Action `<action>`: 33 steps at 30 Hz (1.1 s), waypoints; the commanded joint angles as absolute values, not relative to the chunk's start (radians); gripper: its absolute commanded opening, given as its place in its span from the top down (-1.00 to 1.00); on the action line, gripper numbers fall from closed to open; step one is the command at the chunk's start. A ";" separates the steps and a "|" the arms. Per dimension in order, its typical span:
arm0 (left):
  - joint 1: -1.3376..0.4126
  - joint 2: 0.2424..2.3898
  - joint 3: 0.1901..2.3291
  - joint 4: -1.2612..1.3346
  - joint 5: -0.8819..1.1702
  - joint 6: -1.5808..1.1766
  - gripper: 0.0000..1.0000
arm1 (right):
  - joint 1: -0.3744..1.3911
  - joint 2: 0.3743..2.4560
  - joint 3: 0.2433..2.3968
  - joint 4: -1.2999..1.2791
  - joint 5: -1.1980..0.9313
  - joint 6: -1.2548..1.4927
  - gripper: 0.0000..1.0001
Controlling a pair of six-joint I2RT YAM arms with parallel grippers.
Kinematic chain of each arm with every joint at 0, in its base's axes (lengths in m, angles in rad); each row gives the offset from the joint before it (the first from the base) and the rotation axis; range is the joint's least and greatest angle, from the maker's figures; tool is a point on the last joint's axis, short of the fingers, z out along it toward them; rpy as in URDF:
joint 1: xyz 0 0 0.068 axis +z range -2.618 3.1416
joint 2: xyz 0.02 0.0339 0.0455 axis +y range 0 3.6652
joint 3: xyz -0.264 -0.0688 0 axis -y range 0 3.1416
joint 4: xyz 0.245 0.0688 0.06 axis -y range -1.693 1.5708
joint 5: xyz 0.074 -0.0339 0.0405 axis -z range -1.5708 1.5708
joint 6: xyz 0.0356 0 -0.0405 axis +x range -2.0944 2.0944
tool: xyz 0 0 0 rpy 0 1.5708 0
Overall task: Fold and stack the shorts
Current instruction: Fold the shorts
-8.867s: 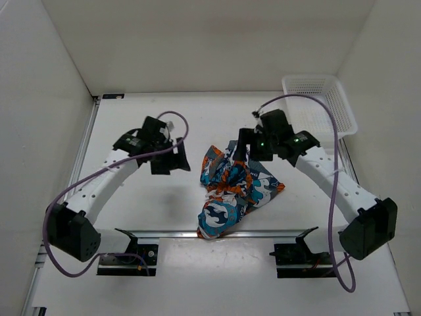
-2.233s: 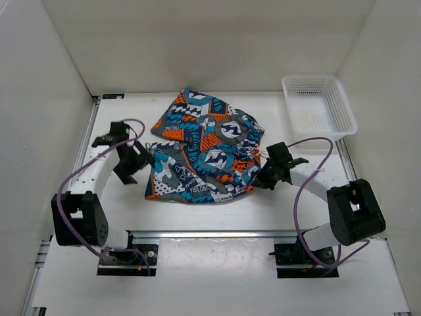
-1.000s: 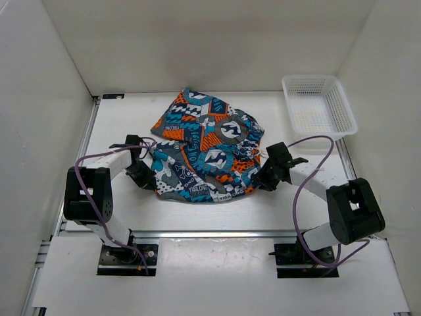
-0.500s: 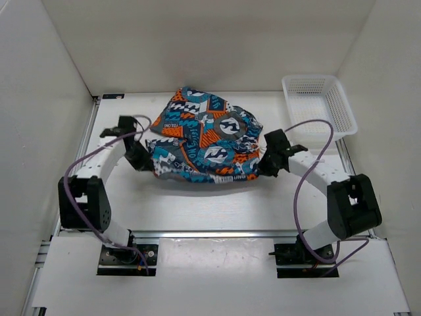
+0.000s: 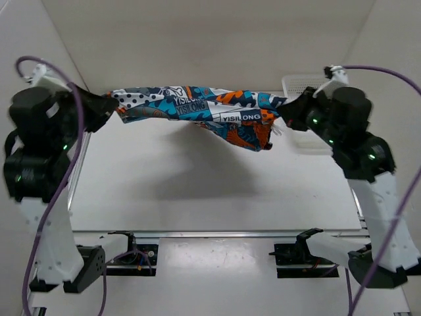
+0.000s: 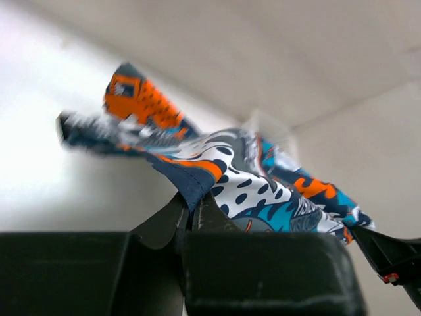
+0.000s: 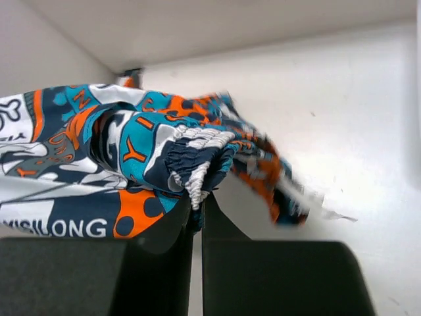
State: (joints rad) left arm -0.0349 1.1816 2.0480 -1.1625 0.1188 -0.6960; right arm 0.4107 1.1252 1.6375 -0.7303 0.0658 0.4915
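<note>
The shorts (image 5: pixel 197 108), a teal, orange, navy and white patchwork print, hang stretched in the air between both arms, high above the table. My left gripper (image 5: pixel 112 108) is shut on their left edge; in the left wrist view its jaws (image 6: pixel 191 210) pinch a navy hem of the shorts (image 6: pixel 263 191). My right gripper (image 5: pixel 284 113) is shut on the right end; in the right wrist view it (image 7: pixel 196 209) clamps the gathered waistband of the shorts (image 7: pixel 151 158). A loose fold sags below the middle (image 5: pixel 247 135).
A white mesh basket (image 5: pixel 304 141) sits at the back right, mostly hidden behind the right arm. White walls close in the table (image 5: pixel 197 191) on three sides. A metal rail (image 5: pixel 210 234) runs along the near edge.
Both arms have risen sharply from the table, lifting the shorts from a flat spread into a taut band in the air. The right gripper closed on the waistband.
</note>
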 commanded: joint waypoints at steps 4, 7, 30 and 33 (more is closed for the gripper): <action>-0.014 1.114 2.328 -1.215 -0.040 -0.634 0.79 | 0.393 1.010 1.935 -0.997 0.028 0.279 1.00; -0.014 1.074 2.413 -1.215 -0.078 -0.621 0.79 | 0.393 0.982 2.031 -1.043 -0.021 0.256 1.00; 0.001 1.432 2.066 -1.042 -0.134 -0.543 0.79 | 0.393 1.202 1.542 -0.838 0.182 0.247 1.00; 0.023 1.608 2.069 -1.026 -0.091 -0.529 0.79 | 0.359 1.397 1.511 -0.730 0.170 0.258 1.00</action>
State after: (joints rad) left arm -0.0334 1.5154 2.0666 -1.0893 0.0639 -0.5812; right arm 0.4122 1.2934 1.5379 -0.7971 -0.0029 0.3122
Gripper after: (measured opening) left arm 0.127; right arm 0.039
